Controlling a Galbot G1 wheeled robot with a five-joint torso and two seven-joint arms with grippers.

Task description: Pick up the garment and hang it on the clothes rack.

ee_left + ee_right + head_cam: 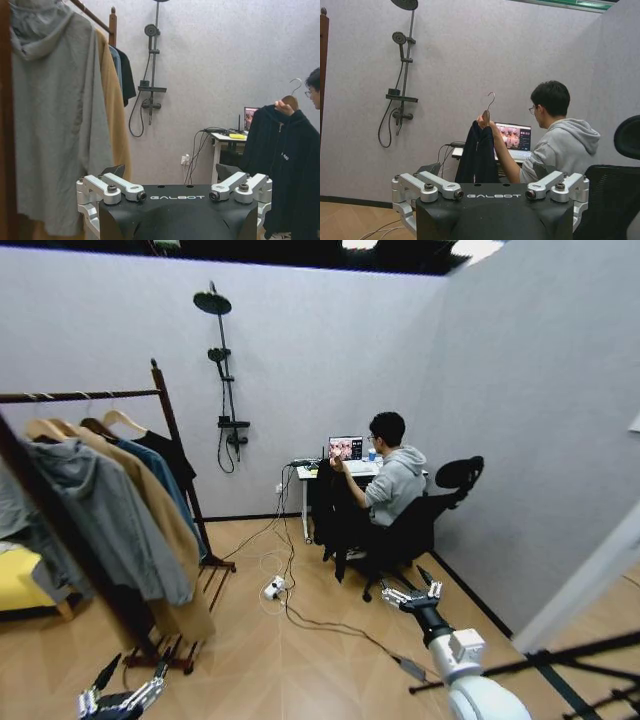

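room: pale grey walls meeting at a corner, light wooden plank floor [300,660]. landmark for this report is the clothes rack [170,415], a dark red-brown wooden frame standing on a slatted foot base on the floor, on the robot's left side.

on the rack's bar hang a grey hoodie [105,510], a tan coat [165,530], a blue jacket [160,475] and a dark top nearest the far post. a black shower stand [225,380] is fixed to the back wall just beyond the rack's far post. a white power strip [273,587] with trailing cables lies on the floor between the rack's foot and a small white desk [310,475] carrying a lit laptop [346,448].

the garment [478,157] is well apart from the rack, over at the desk. a seated person in a grey hooded top holds it up by its wooden hanger with one hand [483,120], the metal hook pointing upward and the black cloth hanging straight down. it touches neither gripper.

left gripper [122,695]: low, just in front of the rack's foot base, fingers spread apart, holding nothing. right gripper [410,595]: extended forward, far from the rack on the robot's right, pointing toward the person's black office chair [420,525], fingers apart, holding nothing.
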